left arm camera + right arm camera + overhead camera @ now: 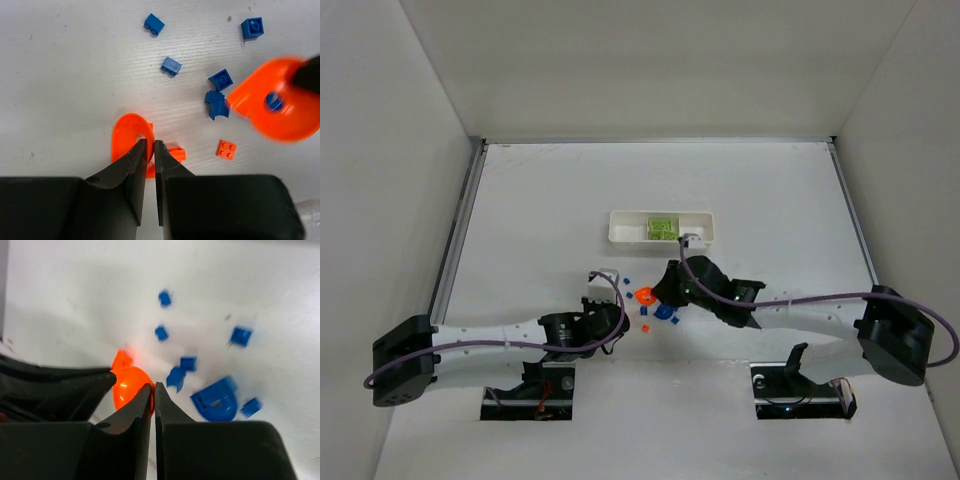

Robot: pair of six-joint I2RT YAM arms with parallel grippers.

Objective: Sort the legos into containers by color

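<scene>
- Left jaws pinch an orange arch (125,135) on the bench (75,75).
- Right jaws clamp an orange dome (129,385) by its rim.
- Blue legos (171,65) lie scattered nearby; green legos (663,228) sit in the tray's (623,228) middle compartment.

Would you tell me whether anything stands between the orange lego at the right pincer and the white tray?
Nothing visible blocks it. Between the orange lego at the right pincer and the tray, the table in view is bare; blue legos lie off to the sides.
</scene>
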